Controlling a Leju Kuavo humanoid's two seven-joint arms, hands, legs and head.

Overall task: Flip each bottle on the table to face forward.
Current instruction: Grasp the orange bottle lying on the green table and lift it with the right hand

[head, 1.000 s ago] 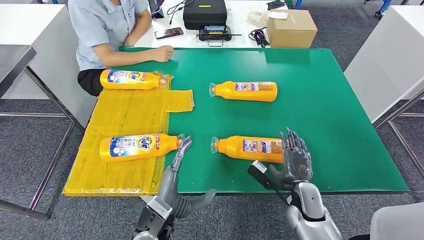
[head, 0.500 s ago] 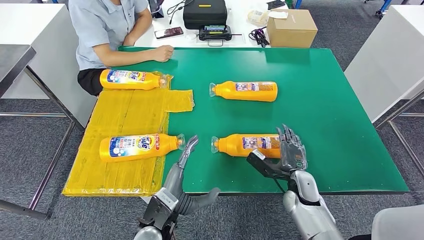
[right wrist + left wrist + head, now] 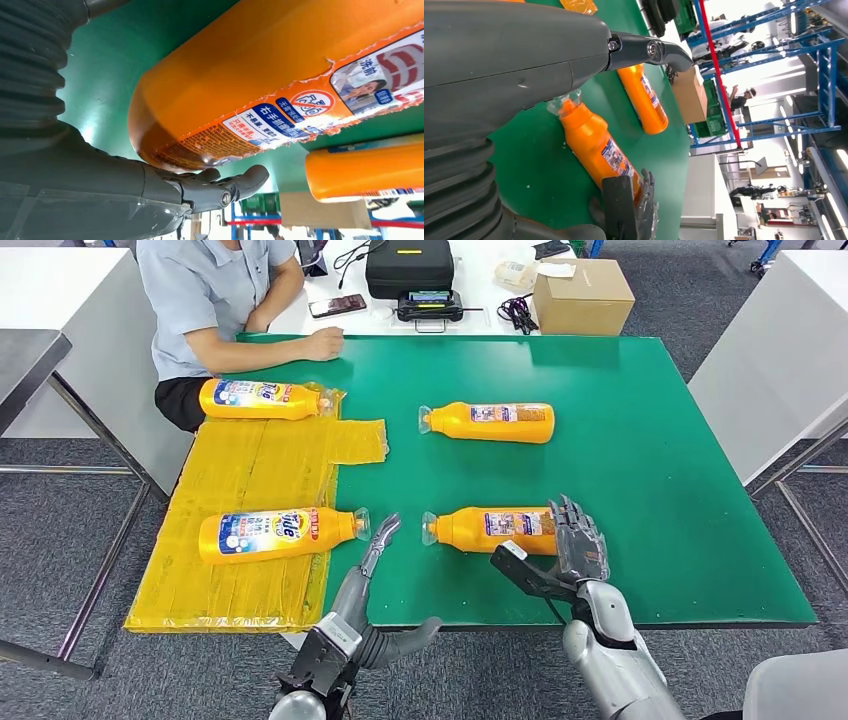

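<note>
Right hand [image 3: 578, 545] cups base of near-right orange bottle [image 3: 490, 529], back label up; grip not closed. Left hand [image 3: 378, 545] spread, empty, at bottle's 9 o'clock. Next: close grip, roll bottle.

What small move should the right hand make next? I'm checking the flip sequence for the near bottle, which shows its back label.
Probably close the right hand around the base of the near orange bottle. Its fingers already sit against the bottle's base, apparently without gripping, and the back label faces up, so it needs a firm hold before rolling.
</note>
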